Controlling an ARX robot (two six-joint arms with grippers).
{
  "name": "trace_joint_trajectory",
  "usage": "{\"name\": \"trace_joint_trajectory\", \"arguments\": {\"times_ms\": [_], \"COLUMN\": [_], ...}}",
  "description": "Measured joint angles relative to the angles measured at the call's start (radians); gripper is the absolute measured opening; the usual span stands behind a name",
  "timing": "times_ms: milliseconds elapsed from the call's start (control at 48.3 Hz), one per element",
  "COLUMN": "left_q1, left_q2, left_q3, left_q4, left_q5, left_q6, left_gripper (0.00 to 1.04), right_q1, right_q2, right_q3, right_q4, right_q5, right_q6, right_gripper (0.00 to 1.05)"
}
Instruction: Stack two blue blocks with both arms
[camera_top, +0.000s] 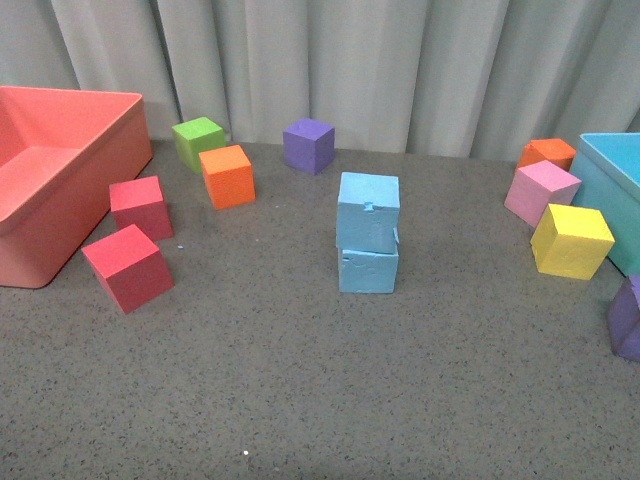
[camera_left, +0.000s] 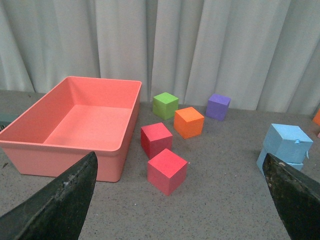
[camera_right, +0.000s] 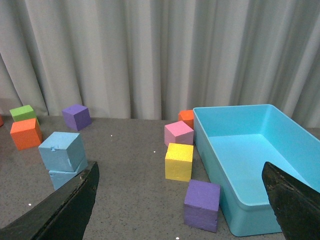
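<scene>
Front view: no arm in frame. Two blue blocks near the middle of the grey desk, upper blue block (camera_top: 368, 211) resting on lower blue block (camera_top: 368, 269), the upper one turned a little off square and showing a small notch on its front face. Coral bin (camera_top: 60, 210) sits at the left edge of the desk, with two red cubes (camera_top: 128, 267) just beside it; a green cube (camera_top: 198, 142), orange cube (camera_top: 228, 176) and purple cube (camera_top: 308, 145) stand toward the far edge by the curtain (camera_top: 400, 60). At the right edge only a corner of the turquoise bin (camera_top: 612, 190) shows, with a pink cube (camera_top: 541, 192), yellow cube (camera_top: 571, 241) and a second orange cube (camera_top: 547, 153) beside it, and part of a second purple cube (camera_top: 628, 318) at the frame's edge. Left wrist view gives the coral bin whole, which the front view crops; left gripper (camera_left: 180, 202) has its jaws spread wide, nothing between them, and the stack (camera_left: 286, 149) stands well apart beyond the tips, out toward one finger. Right wrist view gives most of the turquoise bin (camera_right: 260, 165) and all of the near purple cube (camera_right: 202, 205); right gripper (camera_right: 180, 202) likewise spread wide and empty, the stack (camera_right: 62, 157) well clear of it, off toward one finger.
</scene>
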Motion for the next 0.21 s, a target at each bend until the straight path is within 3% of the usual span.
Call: {"name": "trace_joint_trajectory", "arguments": {"times_ms": [207], "left_q1": [0.000], "left_q2": [0.000], "left_q3": [0.000], "left_q4": [0.000], "left_q5": [0.000], "left_q6": [0.000], "left_gripper": [0.98], "right_q1": [0.000], "right_q2": [0.000], "right_q3": [0.000], "right_q4": [0.000], "right_q5": [0.000], "right_q6": [0.000], "right_gripper": [0.95]}}
